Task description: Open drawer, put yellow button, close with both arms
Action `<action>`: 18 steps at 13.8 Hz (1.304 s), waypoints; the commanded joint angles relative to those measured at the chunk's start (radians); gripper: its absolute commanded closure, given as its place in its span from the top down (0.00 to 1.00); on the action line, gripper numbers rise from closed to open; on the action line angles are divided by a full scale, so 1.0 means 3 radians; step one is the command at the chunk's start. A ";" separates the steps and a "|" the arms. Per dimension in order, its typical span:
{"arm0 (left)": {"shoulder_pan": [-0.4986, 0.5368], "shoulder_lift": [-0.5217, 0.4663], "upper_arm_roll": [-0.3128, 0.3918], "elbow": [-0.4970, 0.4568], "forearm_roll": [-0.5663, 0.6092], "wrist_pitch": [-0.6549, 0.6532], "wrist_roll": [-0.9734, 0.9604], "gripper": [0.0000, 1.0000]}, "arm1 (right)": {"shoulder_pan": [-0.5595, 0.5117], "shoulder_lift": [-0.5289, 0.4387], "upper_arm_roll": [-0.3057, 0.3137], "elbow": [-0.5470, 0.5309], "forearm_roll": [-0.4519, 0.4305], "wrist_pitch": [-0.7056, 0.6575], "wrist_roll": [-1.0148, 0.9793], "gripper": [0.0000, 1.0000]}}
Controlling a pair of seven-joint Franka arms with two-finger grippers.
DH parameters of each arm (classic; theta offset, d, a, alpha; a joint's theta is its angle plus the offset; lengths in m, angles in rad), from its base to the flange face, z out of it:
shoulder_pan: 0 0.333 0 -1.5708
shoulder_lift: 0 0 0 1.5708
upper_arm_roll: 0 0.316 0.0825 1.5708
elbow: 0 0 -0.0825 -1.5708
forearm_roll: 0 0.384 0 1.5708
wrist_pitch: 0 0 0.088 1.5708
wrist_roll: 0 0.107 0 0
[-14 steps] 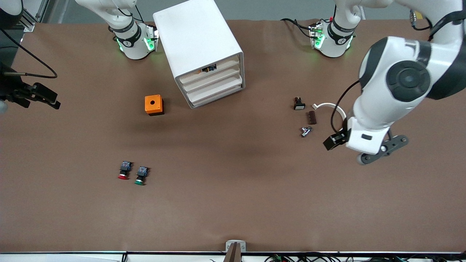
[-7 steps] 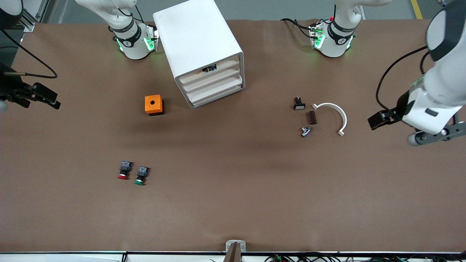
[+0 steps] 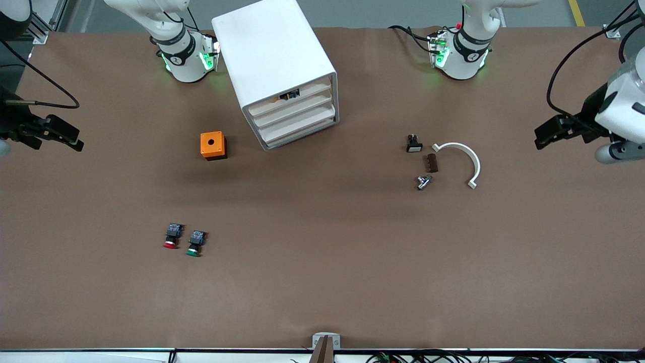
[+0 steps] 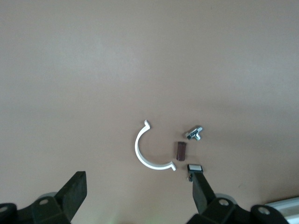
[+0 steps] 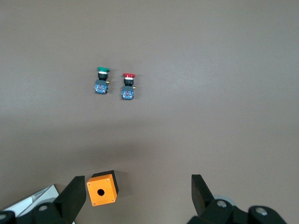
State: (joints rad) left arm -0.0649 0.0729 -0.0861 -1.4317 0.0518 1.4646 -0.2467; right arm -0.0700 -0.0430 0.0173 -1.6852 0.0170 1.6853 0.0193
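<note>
Drawer (image 3: 288, 98) sits shut at the top of the white cabinet (image 3: 274, 60), with something yellow and dark showing inside. I think my work is done. My left gripper (image 4: 138, 196) and right gripper (image 5: 135, 198) hang wide apart, empty, over the table's ends.

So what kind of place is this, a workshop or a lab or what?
Most likely a robotics lab bench: two white arms bolted along the edge of a brown-covered table, a white drawer cabinet and small electrical parts, such as the red button and green button.
</note>
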 commanded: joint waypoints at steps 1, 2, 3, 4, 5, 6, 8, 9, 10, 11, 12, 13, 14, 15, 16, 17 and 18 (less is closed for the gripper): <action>-0.0182 -0.0238 0.0225 -0.0305 -0.0075 0.0093 0.0066 1.00 | -0.0027 -0.0051 0.0014 -0.0043 -0.0011 0.0007 -0.0028 1.00; -0.0188 -0.0243 0.0231 -0.0305 -0.0111 0.0088 0.0071 1.00 | -0.0027 -0.0051 0.0014 -0.0043 -0.0011 0.0012 -0.0028 1.00; -0.0188 -0.0243 0.0231 -0.0295 -0.0116 0.0088 0.0076 1.00 | -0.0027 -0.0051 0.0014 -0.0043 -0.0011 0.0017 -0.0028 1.00; -0.0218 -0.0248 0.0231 -0.0295 -0.0117 0.0088 0.0076 1.00 | -0.0027 -0.0051 0.0014 -0.0043 -0.0011 0.0012 -0.0028 1.00; -0.0274 -0.0248 0.0236 -0.0295 -0.0117 0.0088 0.0096 1.00 | -0.0022 -0.0051 0.0014 -0.0043 -0.0011 0.0012 -0.0028 1.00; -0.0290 -0.0248 0.0236 -0.0300 -0.0111 0.0088 0.0106 1.00 | -0.0022 -0.0051 0.0019 -0.0043 -0.0011 0.0012 -0.0028 1.00; -0.0300 -0.0304 0.0236 -0.0336 -0.0111 0.0078 0.0107 1.00 | -0.0027 -0.0051 0.0014 -0.0043 -0.0011 0.0012 -0.0028 1.00; -0.0295 -0.0325 0.0236 -0.0366 -0.0106 0.0078 0.0112 1.00 | -0.0022 -0.0046 0.0014 -0.0043 -0.0011 0.0012 -0.0028 1.00; -0.0280 -0.0325 0.0236 -0.0361 -0.0111 0.0078 0.0112 1.00 | -0.0022 -0.0051 0.0014 -0.0043 -0.0011 0.0012 -0.0028 1.00; -0.0280 -0.0325 0.0221 -0.0367 -0.0106 0.0078 0.0112 1.00 | -0.0027 -0.0051 0.0014 -0.0043 -0.0011 0.0012 -0.0028 1.00; -0.0280 -0.0325 0.0211 -0.0367 -0.0111 0.0078 0.0112 1.00 | -0.0027 -0.0051 0.0014 -0.0048 -0.0011 0.0012 -0.0028 1.00; -0.0280 -0.0325 0.0205 -0.0372 -0.0111 0.0078 0.0132 1.00 | -0.0027 -0.0051 0.0014 -0.0048 -0.0011 0.0007 -0.0028 1.00; -0.0280 -0.0325 0.0200 -0.0372 -0.0106 0.0078 0.0223 1.00 | -0.0027 -0.0051 0.0014 -0.0048 -0.0011 0.0007 -0.0028 1.00; -0.0275 -0.0325 0.0205 -0.0372 -0.0106 0.0083 0.0315 1.00 | -0.0027 -0.0051 0.0014 -0.0048 -0.0011 0.0007 -0.0028 1.00; -0.0264 -0.0325 0.0205 -0.0367 -0.0106 0.0083 0.0336 1.00 | -0.0027 -0.0051 0.0014 -0.0048 -0.0011 0.0007 -0.0028 1.00; -0.0259 -0.0325 0.0210 -0.0367 -0.0111 0.0078 0.0332 1.00 | -0.0027 -0.0051 0.0014 -0.0048 -0.0011 0.0012 -0.0028 1.00; -0.0254 -0.0325 0.0226 -0.0361 -0.0111 0.0073 0.0342 1.00 | -0.0027 -0.0051 0.0014 -0.0048 -0.0011 0.0007 -0.0028 1.00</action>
State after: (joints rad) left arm -0.1458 0.0034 -0.0276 -1.5150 0.0312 1.4746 -0.1732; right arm -0.0700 -0.0430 0.0170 -1.6861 0.0170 1.6853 0.0193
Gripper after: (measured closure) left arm 0.000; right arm 0.000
